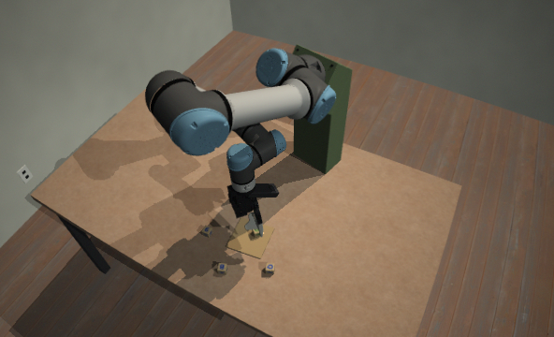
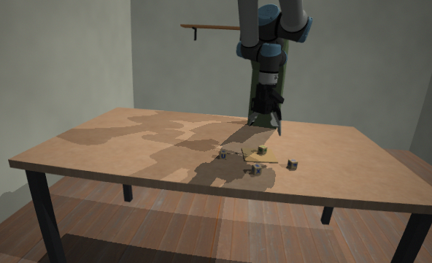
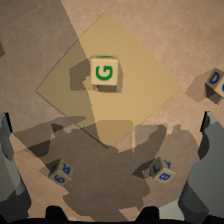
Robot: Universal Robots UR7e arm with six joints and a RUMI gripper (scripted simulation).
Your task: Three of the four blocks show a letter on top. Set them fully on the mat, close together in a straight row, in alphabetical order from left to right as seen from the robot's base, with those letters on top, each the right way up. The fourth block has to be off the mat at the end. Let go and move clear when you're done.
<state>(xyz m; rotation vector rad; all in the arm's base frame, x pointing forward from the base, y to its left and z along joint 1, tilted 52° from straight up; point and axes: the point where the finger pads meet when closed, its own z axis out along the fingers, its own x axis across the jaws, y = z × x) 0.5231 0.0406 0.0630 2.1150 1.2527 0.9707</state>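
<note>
A tan square mat [image 3: 106, 80] lies on the table, also in the top view [image 1: 251, 241] and the exterior view [image 2: 261, 156]. A block with a green G on top [image 3: 104, 73] sits on the mat [image 2: 262, 149]. Three blocks with blue marks lie off the mat. One shows B [image 3: 162, 170] [image 1: 221, 267] [image 2: 256, 168]. One shows R and a digit [image 3: 60, 171] [image 1: 206, 230] [image 2: 223, 153]. One shows D or Q [image 3: 216, 82] [image 1: 269, 268] [image 2: 292, 164]. My gripper [image 3: 105, 114] [image 1: 255, 227] [image 2: 264, 126] is open and empty, hanging above the mat.
The arm's green base pedestal [image 1: 323, 117] stands at the back of the table. The table's front edge [image 1: 183, 290] runs close to the B block. The arm casts dark shadows over the blocks on the left.
</note>
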